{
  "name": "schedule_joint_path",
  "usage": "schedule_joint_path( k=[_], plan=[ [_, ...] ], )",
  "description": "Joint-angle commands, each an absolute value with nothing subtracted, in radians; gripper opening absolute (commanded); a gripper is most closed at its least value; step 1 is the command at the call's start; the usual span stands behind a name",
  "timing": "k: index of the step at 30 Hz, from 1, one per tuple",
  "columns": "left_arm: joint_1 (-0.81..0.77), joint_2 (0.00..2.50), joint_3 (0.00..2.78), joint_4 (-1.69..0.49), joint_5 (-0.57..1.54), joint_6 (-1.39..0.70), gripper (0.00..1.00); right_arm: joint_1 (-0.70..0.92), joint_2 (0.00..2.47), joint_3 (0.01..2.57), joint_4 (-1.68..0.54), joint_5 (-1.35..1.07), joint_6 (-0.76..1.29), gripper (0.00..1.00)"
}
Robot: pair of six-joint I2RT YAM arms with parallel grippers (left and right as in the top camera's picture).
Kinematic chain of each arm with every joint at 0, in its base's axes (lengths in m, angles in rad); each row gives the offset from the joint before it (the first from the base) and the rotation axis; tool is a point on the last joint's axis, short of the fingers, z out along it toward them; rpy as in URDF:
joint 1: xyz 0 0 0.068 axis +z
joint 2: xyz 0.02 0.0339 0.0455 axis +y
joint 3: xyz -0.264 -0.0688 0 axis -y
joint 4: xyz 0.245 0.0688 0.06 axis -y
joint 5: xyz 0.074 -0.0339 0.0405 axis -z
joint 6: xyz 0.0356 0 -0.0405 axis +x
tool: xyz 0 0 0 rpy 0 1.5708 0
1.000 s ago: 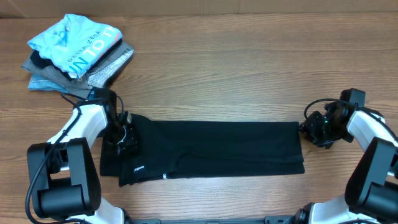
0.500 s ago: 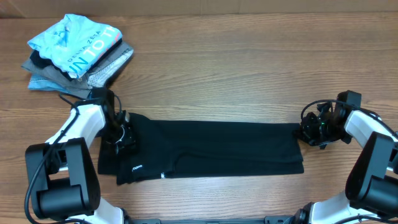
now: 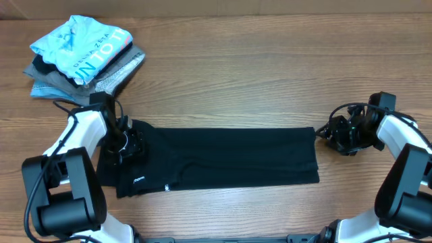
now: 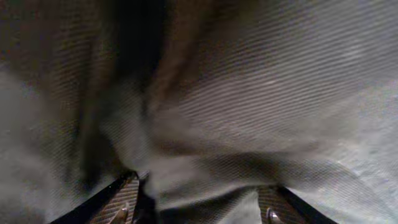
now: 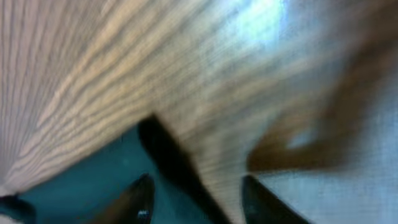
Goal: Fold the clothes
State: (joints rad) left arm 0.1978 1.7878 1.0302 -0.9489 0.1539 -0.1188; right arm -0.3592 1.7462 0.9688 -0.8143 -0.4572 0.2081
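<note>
black t-shirt (image 3: 216,165) lies flat on the worktop (image 3: 236,81) as a long folded strip, near the front edge. left fingers (image 4: 121,199) are pinched on bunched fabric at its left end (super dark close-up). right fingers (image 5: 140,194) are partly open just off its right end, holding nothing.

You have a wooden table (image 3: 223,74) under both grippers, its grain running from one to the other and well out past them. Ahead of the right gripper (image 5: 195,184), a pale, blurred glare (image 5: 261,22) lies on the wood. Far beyond the left gripper (image 3: 130,144), a tan strip (image 3: 270,5) lines the table's far edge; what it is cannot be told.
</note>
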Motion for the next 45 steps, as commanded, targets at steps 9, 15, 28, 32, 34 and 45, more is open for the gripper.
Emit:
schedule_joint_path(
  k=[9,15,28,32,34,45],
  plan=[
    [0.213,1.810,1.498,-1.210,0.163,-0.052,0.67,-0.246,1.642,0.930,-0.918,-0.430,0.283,0.17],
    [0.197,1.810,1.570,-1.295,0.237,0.023,0.68,-0.208,1.650,0.803,-0.749,-0.350,0.469,0.12],
    [0.041,1.810,1.460,-1.246,0.237,0.056,0.70,-0.236,1.652,0.759,-0.443,-0.054,0.712,0.09],
    [-0.033,1.810,1.363,-1.161,0.257,0.052,0.73,-0.273,1.652,0.766,-0.424,-0.024,0.748,0.09],
    [-0.070,1.811,1.299,-1.102,0.260,0.040,0.74,-0.308,1.652,0.774,-0.424,-0.038,0.763,0.09],
    [-0.152,1.811,1.009,-0.731,0.230,-0.036,0.04,-0.495,1.626,0.884,-0.544,-0.323,0.563,0.13]
  ],
)
